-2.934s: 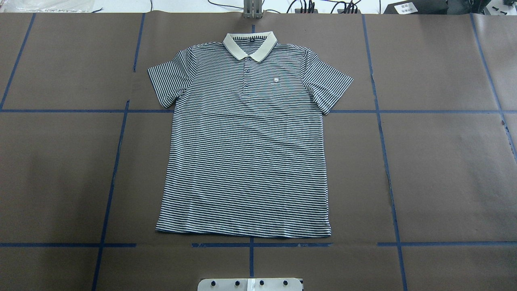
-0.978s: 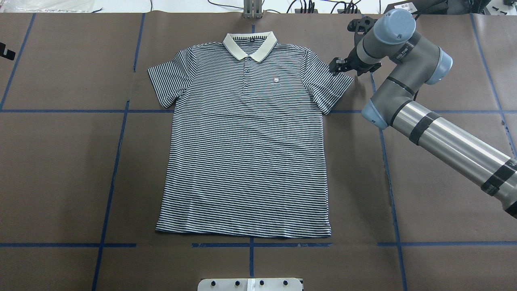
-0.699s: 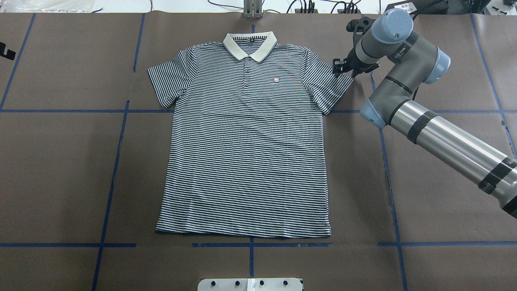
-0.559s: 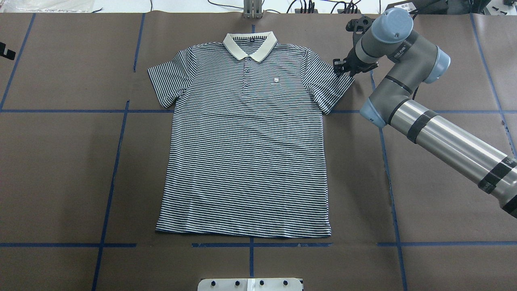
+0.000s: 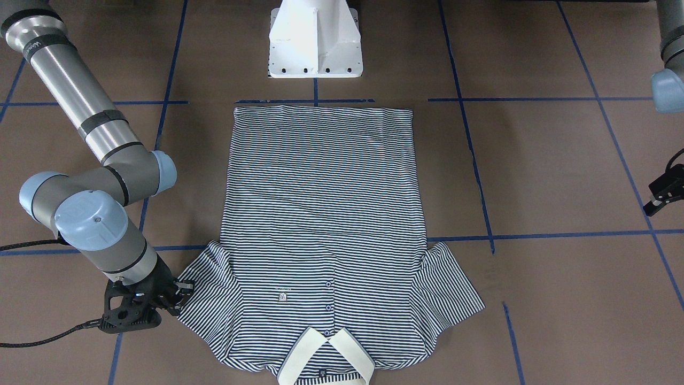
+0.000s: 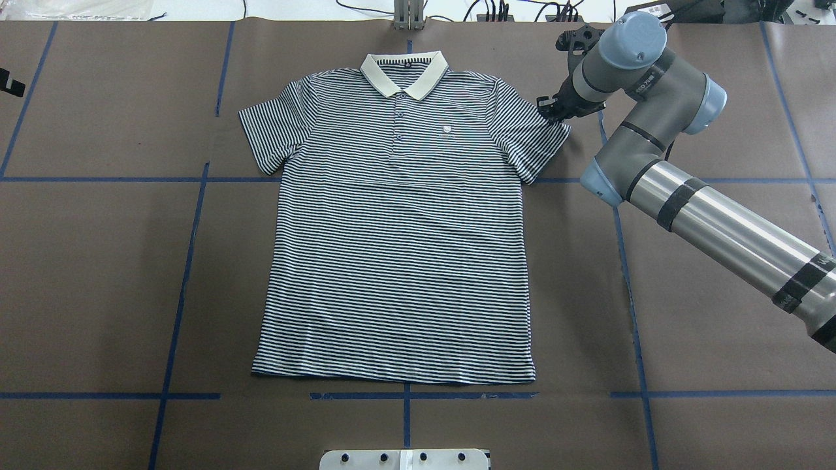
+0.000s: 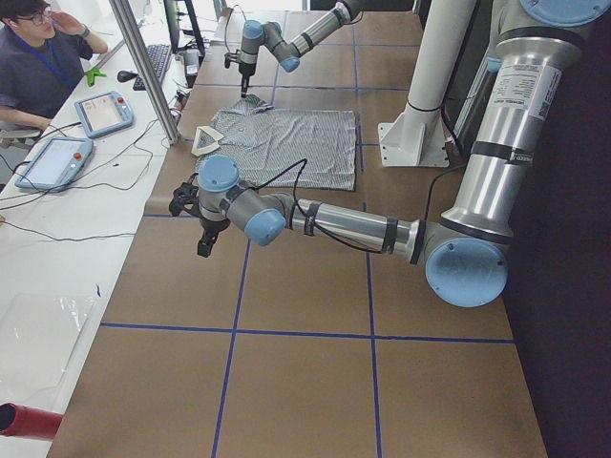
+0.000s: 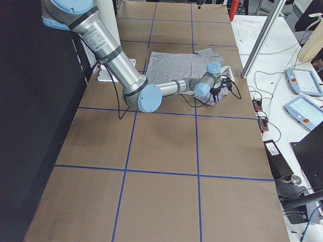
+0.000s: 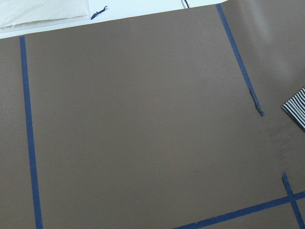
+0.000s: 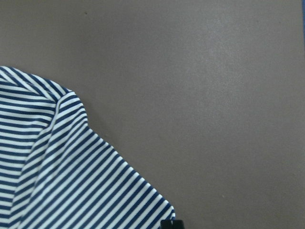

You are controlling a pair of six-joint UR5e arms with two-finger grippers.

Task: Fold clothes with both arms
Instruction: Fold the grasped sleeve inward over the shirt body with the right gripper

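Across the middle of the brown paper-covered table (image 6: 718,294), which is crossed by blue tape lines (image 6: 179,307), the short-sleeved polo shirt with thin navy-and-white stripes (image 6: 398,248) lies flat and face up. Its plain cream collar (image 6: 405,68) is at the side far from the robot and its hem is nearest the white pedestal base (image 5: 314,40). Both sleeves are spread out to the sides. The grey metal right arm (image 6: 718,225) with light-blue joint caps reaches to the sleeve (image 6: 532,137) on its own side. The black right gripper (image 6: 550,111) points down and touches that sleeve's upper edge near the cuff corner. Its fingers are pinched on the cloth. The black left gripper (image 5: 658,199) hangs above bare paper well apart from the other sleeve (image 5: 446,289). It is cut off by the view's edge, and its state cannot be told.
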